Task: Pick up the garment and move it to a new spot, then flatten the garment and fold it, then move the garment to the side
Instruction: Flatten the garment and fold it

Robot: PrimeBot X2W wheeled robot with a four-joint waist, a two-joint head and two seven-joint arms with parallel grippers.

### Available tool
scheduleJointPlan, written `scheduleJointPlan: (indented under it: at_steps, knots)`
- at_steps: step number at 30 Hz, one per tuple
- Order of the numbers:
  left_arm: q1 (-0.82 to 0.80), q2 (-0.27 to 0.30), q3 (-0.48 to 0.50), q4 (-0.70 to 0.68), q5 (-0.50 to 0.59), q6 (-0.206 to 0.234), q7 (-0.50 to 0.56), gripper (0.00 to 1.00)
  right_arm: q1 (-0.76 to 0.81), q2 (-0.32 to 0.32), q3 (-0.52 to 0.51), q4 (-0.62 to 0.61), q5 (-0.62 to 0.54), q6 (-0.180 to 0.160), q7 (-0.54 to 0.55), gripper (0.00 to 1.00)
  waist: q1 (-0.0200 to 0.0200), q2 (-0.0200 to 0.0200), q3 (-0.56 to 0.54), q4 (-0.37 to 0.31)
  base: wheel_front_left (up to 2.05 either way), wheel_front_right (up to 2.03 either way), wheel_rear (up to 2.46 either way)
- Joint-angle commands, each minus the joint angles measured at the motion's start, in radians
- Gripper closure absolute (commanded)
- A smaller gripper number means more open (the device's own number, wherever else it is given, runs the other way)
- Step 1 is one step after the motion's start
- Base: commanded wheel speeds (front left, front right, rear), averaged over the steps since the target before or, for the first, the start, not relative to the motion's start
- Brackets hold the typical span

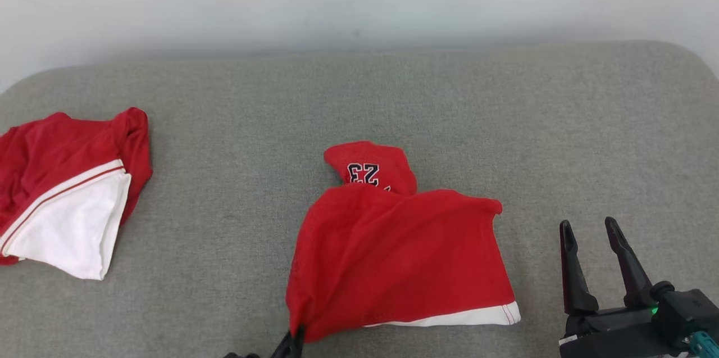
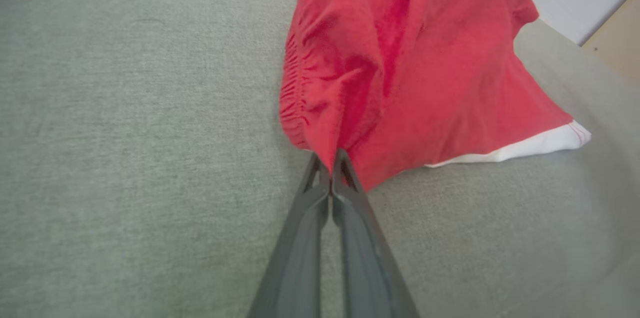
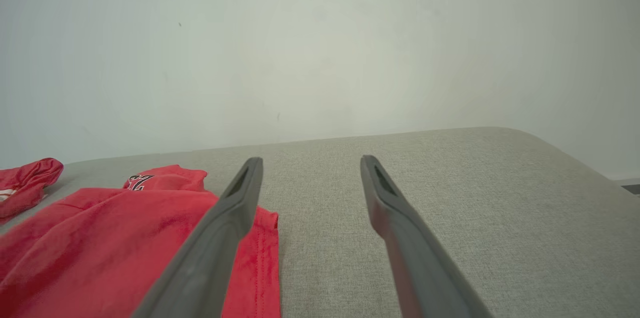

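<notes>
My left end effector (image 2: 330,158) is clamped on a near corner of the red garment (image 1: 393,257), central on the cushion (image 1: 224,178), ready to lift; right end effector (image 1: 588,223) hovers alongside, fingers apart.

I read one marking: a dark numeral "23" (image 1: 363,173), upside down in my head view, on the far flap of the red mesh garment (image 1: 393,257).
</notes>
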Motion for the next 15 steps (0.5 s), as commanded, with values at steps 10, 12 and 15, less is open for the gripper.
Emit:
scheduleJointPlan:
  at_steps: [10,12,15]
  knots:
    - [-0.024,0.003,0.074,-0.119,0.036,0.022,-0.001,0.00,0.024,-0.006,0.001,0.020,0.001,-0.002,0.000,0.00,0.0001,0.0000,-0.047,0.006,0.00,0.00,0.00]
    - [-0.020,0.008,0.111,-0.165,0.048,0.027,-0.001,0.00,0.028,-0.005,0.002,0.022,0.002,-0.002,0.000,0.00,0.0001,0.0000,-0.057,0.008,0.00,0.00,0.00]
    - [-0.004,0.012,0.171,-0.230,0.063,0.034,-0.001,0.00,0.036,-0.007,0.001,0.026,0.004,-0.002,0.000,0.00,0.0001,0.0000,-0.069,0.012,0.00,0.00,0.00]
